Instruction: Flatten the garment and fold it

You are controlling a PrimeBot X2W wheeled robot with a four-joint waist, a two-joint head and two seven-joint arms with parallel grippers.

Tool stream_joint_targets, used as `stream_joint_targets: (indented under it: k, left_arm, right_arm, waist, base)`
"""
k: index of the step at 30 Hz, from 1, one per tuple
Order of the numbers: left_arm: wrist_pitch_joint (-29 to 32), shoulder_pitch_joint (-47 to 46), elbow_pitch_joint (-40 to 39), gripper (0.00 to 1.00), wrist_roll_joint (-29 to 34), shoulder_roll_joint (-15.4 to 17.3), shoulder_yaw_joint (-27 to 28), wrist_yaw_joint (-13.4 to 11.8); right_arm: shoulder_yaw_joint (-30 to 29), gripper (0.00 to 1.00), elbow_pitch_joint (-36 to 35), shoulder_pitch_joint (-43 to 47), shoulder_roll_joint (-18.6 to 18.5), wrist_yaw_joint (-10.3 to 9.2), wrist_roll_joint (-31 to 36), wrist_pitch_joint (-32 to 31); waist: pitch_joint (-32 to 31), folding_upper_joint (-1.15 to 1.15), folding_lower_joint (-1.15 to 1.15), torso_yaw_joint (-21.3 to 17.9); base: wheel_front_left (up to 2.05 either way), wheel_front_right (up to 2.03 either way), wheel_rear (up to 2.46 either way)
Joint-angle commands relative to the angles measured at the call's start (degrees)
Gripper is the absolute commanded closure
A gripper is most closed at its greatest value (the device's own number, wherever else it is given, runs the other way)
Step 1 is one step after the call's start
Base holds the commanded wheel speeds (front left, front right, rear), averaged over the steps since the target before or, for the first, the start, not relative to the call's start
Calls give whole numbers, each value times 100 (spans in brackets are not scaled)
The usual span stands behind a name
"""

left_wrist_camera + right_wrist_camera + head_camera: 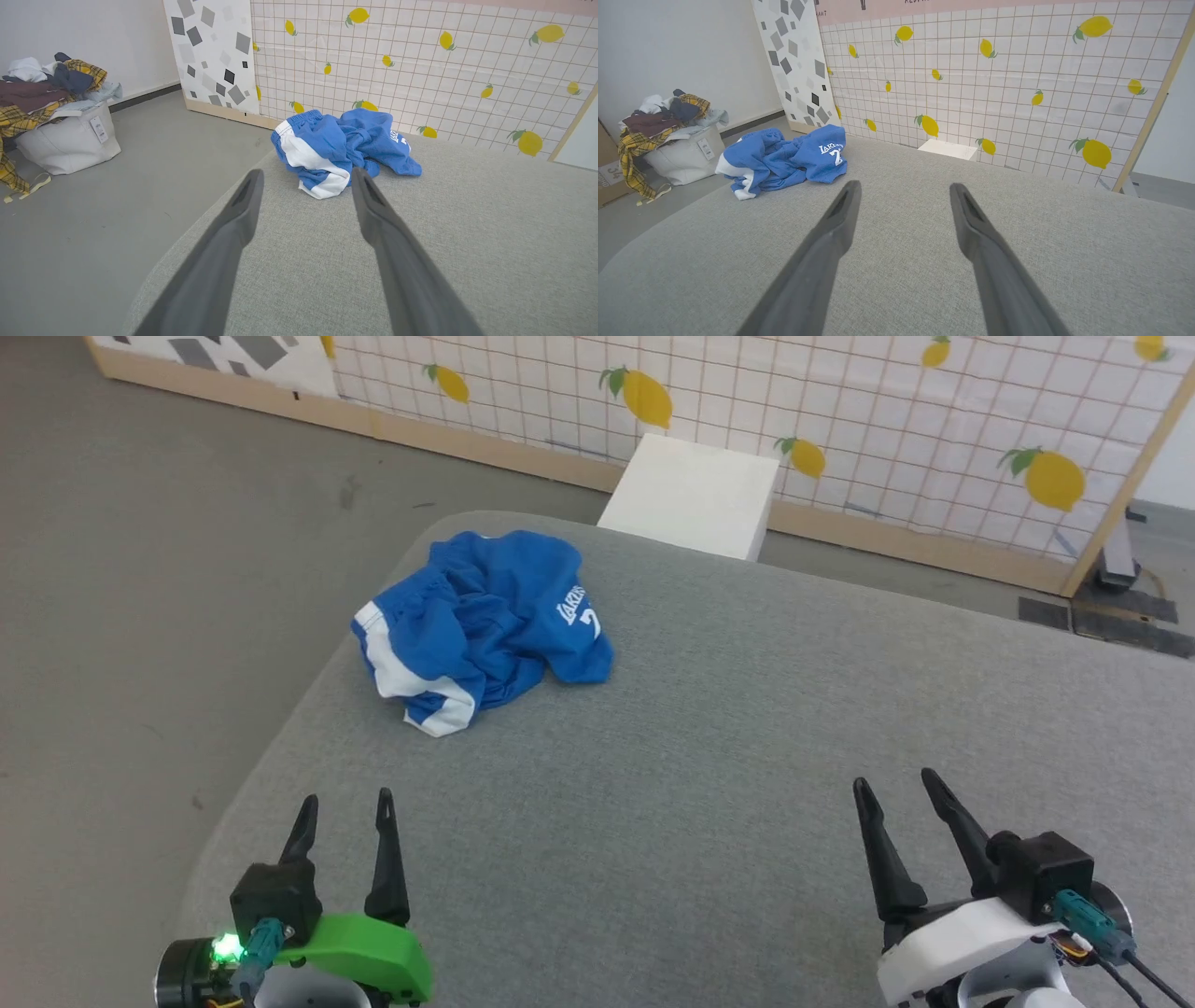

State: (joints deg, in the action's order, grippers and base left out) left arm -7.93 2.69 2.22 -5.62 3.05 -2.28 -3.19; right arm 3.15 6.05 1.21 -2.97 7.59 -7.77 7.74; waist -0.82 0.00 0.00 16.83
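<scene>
While the left gripper (347, 795) and right gripper (893, 777) gape empty, a bag (70, 144) (white) overflows with clothes (42, 86).

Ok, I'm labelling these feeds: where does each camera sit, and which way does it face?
Head: high, looking down at the grey table and blue shorts; left gripper and right gripper at bottom.
Left wrist: low, facing the shorts past its open fingers.
Right wrist: low, facing the lemon wall; own fingers.
All share the shorts.
</scene>
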Motion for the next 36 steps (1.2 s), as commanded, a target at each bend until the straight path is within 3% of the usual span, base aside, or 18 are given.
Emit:
stream_joint_targets:
  k: [1, 28, 32, 36]
  left_arm:
    - [-68, 109, 14, 0, -59, -10, -10, -64]
    - [-386, 159, 132, 0, -345, -13, -96, -247]
    - [-430, 30, 157, 0, -436, 0, -55, -207]
    - [-472, -289, 210, 0, -673, 85, -7, 17]
  right_arm:
    - [13, 0, 45, 59, 5, -6, -124, 82]
    - [145, 0, 313, -11, 7, -8, -283, 402]
    - [178, 0, 344, -20, 8, -8, -298, 447]
    - [169, 0, 364, -55, 8, -8, -241, 497]
  waist:
    - [-13, 0, 0, 67]
    - [133, 0, 0, 552]
    - [172, 0, 0, 589]
    - [271, 0, 0, 598]
  base:
    - [0, 0, 0]
    - [0, 0, 0]
    - [0, 0, 0]
    - [0, 0, 0]
